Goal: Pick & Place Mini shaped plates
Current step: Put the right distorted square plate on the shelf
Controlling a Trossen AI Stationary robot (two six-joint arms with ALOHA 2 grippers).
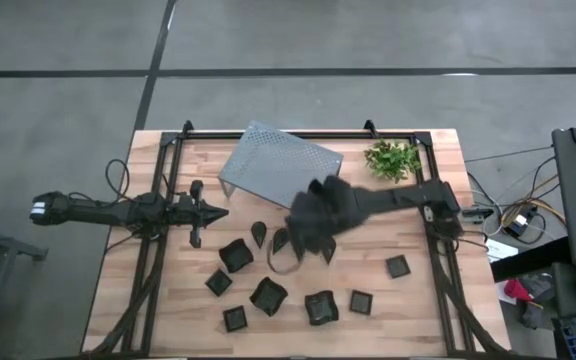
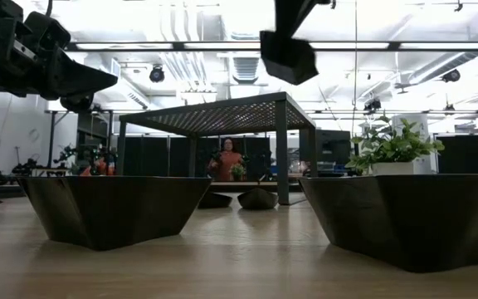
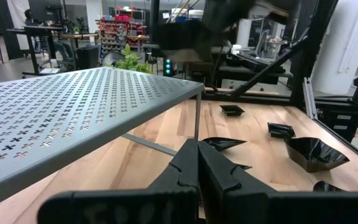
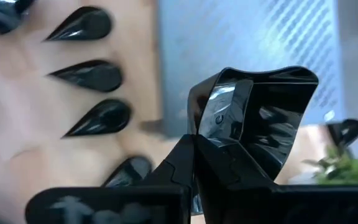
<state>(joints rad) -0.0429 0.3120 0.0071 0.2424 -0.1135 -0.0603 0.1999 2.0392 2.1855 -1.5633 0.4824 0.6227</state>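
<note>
My right gripper [image 4: 194, 142] is shut on a black square mini plate [image 4: 260, 124] and hangs above the table, just near of the grey perforated shelf [image 1: 278, 165]. The low view shows that plate [image 2: 289, 54] high in the air. Several more black mini plates rest on their bases on the wood, square ones [image 1: 268, 295] near the front and teardrop ones [image 4: 89, 74] beside the shelf. My left gripper [image 1: 223, 211] is shut and level at the table's left, its tips [image 3: 197, 146] pointing at the shelf's leg. My right gripper pinches one side wall of the square plate at its rim [image 4: 219, 118] between its two fingers. The fingers slant down from the table's right side. The plate is lifted clear of the table and tilted, its hollow facing the wrist camera.
A small green plant [image 1: 392, 158] stands at the far right of the table, right of the shelf. Black frame rails [image 1: 158, 250] run along the table's left and right sides. Bare wood lies on the near left. A person [image 2: 226, 162] stands in the room beyond the table.
</note>
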